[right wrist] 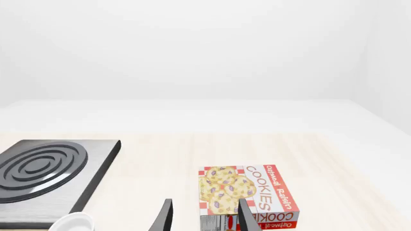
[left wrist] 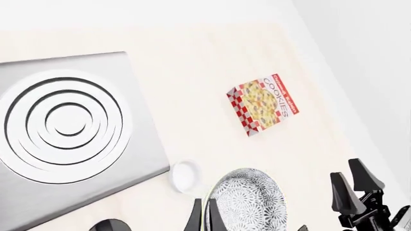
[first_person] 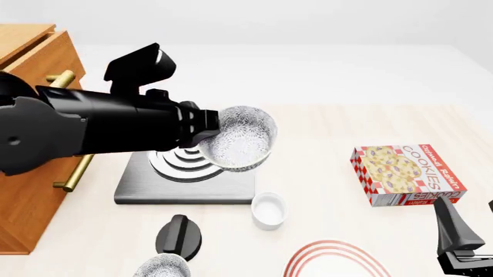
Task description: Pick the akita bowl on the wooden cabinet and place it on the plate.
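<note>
Pale wooden surface [first_person: 339, 121], white walls. Left hand [left wrist: 204, 216] grips the akita bowl [first_person: 240, 138] by its rim, carried above the burner [first_person: 185, 182] toward the near plate [first_person: 336, 261]; right hand [right wrist: 204, 219] idles, fingers apart.

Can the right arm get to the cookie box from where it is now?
Probably yes. The right gripper is open and points at the cookie box, which lies flat on the table, and nothing shows between them.

Bright, even, diffuse light washes the pale worktop [first_person: 339, 127] almost white, shadows are faint and soft under the cookie box [first_person: 406, 174], and every rendered view is sharp, without blur or edge distortion.
</note>
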Tool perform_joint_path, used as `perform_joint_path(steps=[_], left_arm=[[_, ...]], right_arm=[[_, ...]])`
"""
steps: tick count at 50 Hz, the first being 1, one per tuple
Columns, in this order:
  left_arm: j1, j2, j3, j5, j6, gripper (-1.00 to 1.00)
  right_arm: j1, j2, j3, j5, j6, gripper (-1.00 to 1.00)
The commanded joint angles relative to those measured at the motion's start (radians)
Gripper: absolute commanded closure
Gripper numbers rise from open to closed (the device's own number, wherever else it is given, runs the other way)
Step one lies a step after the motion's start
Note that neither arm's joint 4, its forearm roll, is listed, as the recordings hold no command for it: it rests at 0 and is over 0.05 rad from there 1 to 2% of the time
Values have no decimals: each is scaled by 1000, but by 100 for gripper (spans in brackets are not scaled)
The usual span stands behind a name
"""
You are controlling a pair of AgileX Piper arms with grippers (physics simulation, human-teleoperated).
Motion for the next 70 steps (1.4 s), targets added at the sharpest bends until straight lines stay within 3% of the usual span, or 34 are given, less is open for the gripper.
perform_joint_path(steps=[1,14,47,70], left_arm=[[-38,17,5,-16,3,100],[-114,39,0,-18,-14,100],[-194,114,50,-78,-36,100],[-234,204,15,-99,-44,100]], right_arm=[[0,0,0,0,0,-100],[0,0,0,0,0,-100],[0,0,0,0,0,-100],[0,0,0,0,0,-100]])
